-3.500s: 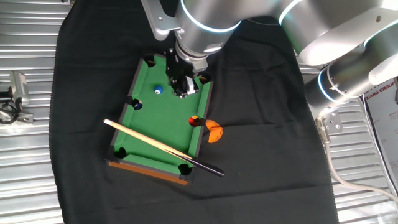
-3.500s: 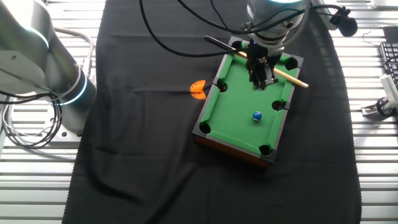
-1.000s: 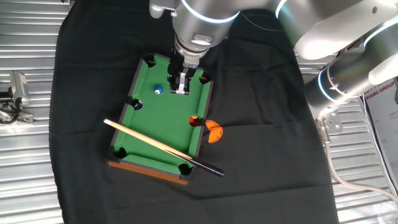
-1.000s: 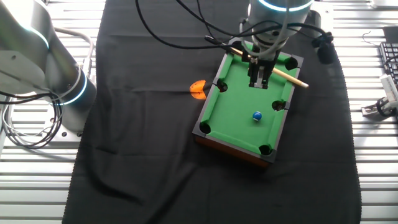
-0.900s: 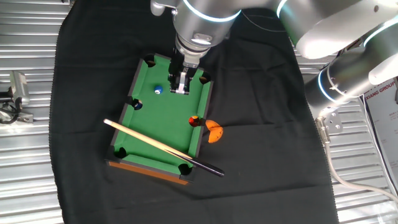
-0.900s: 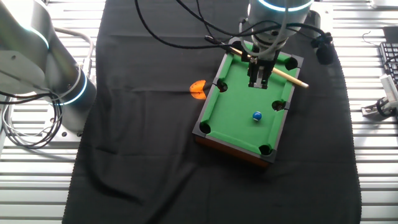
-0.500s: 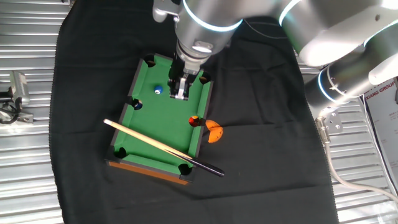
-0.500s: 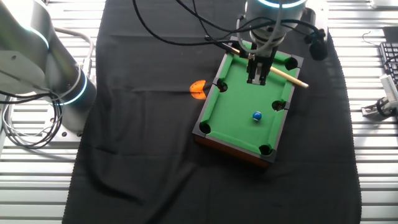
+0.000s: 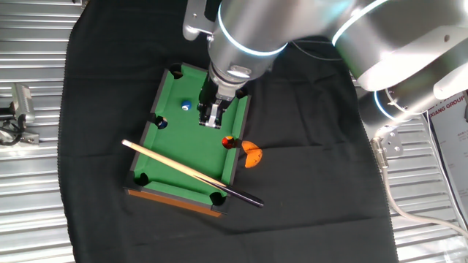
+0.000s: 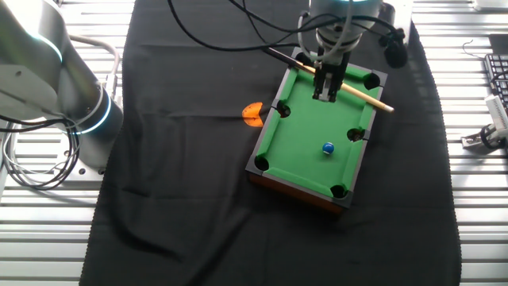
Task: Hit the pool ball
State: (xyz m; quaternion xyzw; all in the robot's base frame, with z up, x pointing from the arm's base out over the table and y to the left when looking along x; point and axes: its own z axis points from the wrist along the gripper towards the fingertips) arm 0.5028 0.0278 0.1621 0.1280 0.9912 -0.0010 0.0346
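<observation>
The pool ball is a tiny light-blue ball with a white spot on the green felt of the toy pool table; it also shows in the other fixed view. My gripper hangs over the felt just right of the ball, fingers pointing down and closed together, with nothing between them. In the other fixed view the gripper sits right at the wooden cue, which lies across the table's far end. In one fixed view the cue lies slantwise over the near end.
A navy ball rests by the left side pocket and a red-and-black ball by the right rail. An orange piece lies on the black cloth beside the table. The arm's large body looms above.
Over the last second the gripper has slid along the table away from the ball's end toward the cue. The balls and cue have not moved.
</observation>
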